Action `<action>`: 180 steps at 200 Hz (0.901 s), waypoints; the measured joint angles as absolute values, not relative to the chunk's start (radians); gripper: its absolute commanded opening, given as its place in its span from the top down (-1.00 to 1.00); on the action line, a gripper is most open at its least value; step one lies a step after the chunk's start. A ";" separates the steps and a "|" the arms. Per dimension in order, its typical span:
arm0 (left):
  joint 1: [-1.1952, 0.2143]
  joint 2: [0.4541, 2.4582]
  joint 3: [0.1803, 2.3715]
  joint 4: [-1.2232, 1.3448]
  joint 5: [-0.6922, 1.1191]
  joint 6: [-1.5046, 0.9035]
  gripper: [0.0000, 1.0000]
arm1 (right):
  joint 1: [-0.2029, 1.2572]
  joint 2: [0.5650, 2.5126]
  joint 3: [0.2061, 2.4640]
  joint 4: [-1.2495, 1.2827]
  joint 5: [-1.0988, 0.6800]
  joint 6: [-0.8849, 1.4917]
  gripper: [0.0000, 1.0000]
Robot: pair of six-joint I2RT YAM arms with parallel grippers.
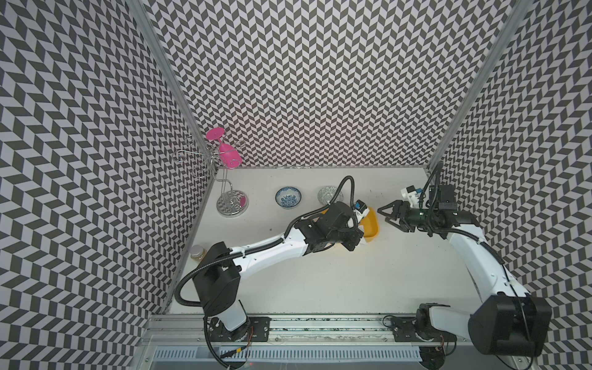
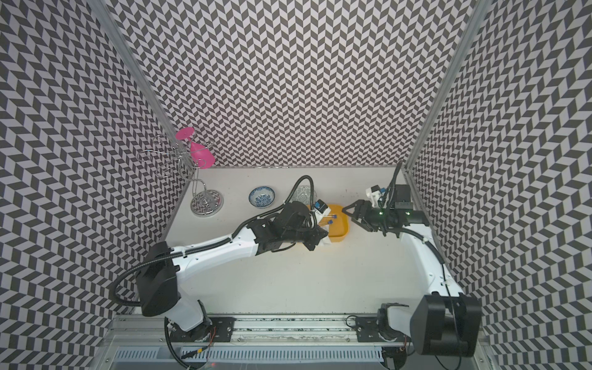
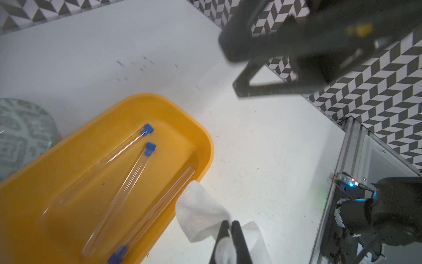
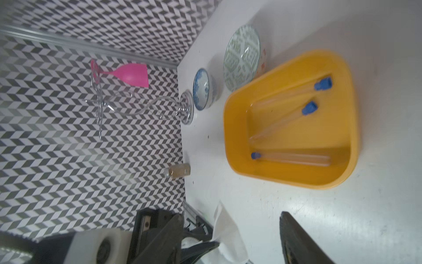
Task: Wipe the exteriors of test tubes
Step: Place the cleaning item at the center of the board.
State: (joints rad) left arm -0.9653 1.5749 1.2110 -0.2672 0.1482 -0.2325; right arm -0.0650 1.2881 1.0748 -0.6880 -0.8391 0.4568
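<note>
White desk [image 3: 262,148], yellow tray [image 3: 205,141]. Left fingers [image 3: 238,237] pinch tissue [image 3: 198,212] beside tray; right fingers [image 4: 296,240] spread, empty. Test tubes [image 3: 130,180] inside, probably unwiped; next I let go of the tissue.

Black-and-white chevron walls [image 1: 304,80] rise behind and on both sides of the white table [image 1: 320,272]; aluminium posts [image 1: 169,73] stand at its rear corners.

Bare table [image 1: 320,282] open in front of tray [image 4: 230,137], tray top unobstructed above tubes [image 4: 294,157], left gripper [image 3: 230,225] and its pinched tissue [image 3: 198,210] crowding one tray corner, green bowl [image 4: 242,57] just beside far rim, right gripper [image 1: 383,215] beside the other end, jaws apart
</note>
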 measured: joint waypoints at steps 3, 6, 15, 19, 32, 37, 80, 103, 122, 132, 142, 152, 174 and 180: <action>-0.963 1.557 1.195 -0.270 0.144 -0.236 1.00 | -0.068 1.300 1.085 -0.686 -0.837 0.452 -0.33; -0.960 1.544 1.182 -0.270 0.142 -0.240 1.00 | -0.072 1.314 1.096 -0.685 -0.836 0.448 -0.33; -0.951 1.488 1.127 -0.272 0.134 -0.252 1.00 | -0.076 1.339 1.111 -0.676 -0.833 0.439 -0.33; -0.948 1.467 1.104 -0.270 0.131 -0.258 1.00 | -0.076 1.348 1.112 -0.670 -0.833 0.437 -0.33; -0.938 1.396 1.026 -0.269 0.121 -0.276 1.00 | -0.076 1.368 1.109 -0.663 -0.834 0.433 -0.33; -0.935 1.372 0.995 -0.270 0.119 -0.284 1.00 | -0.076 1.373 1.105 -0.660 -0.834 0.433 -0.33; -0.935 1.250 0.753 -0.249 0.094 -0.345 -0.85 | -0.075 1.377 1.049 -0.625 -0.838 0.434 -0.33; -0.933 1.229 0.709 -0.256 0.067 -0.363 -1.00 | -0.073 1.377 1.039 -0.619 -0.838 0.434 -0.33; -0.920 1.226 0.712 -0.253 0.047 -0.375 -1.00 | -0.067 1.378 1.039 -0.612 -0.838 0.434 -0.33; -0.915 1.224 0.713 -0.254 0.035 -0.378 -1.00 | -0.060 1.378 1.039 -0.607 -0.836 0.435 -0.33; -0.912 1.221 0.716 -0.256 0.018 -0.379 -1.00 | -0.053 1.378 1.038 -0.601 -0.834 0.435 -0.33; -0.908 1.213 0.719 -0.260 -0.004 -0.380 -1.00 | -0.048 1.378 1.034 -0.593 -0.833 0.435 -0.33; -0.873 1.158 0.724 -0.279 -0.053 -0.392 -1.00 | -0.047 1.378 1.011 -0.572 -0.818 0.434 -0.35; -0.849 1.134 0.724 -0.279 -0.061 -0.396 -1.00 | -0.047 1.378 1.008 -0.568 -0.805 0.430 -0.37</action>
State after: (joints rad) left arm -0.8486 1.1336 0.7242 -0.2787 -0.0612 -0.3958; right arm -0.0467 1.3781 1.0080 -0.5678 -0.8047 0.4301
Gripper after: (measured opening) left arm 0.991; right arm 0.673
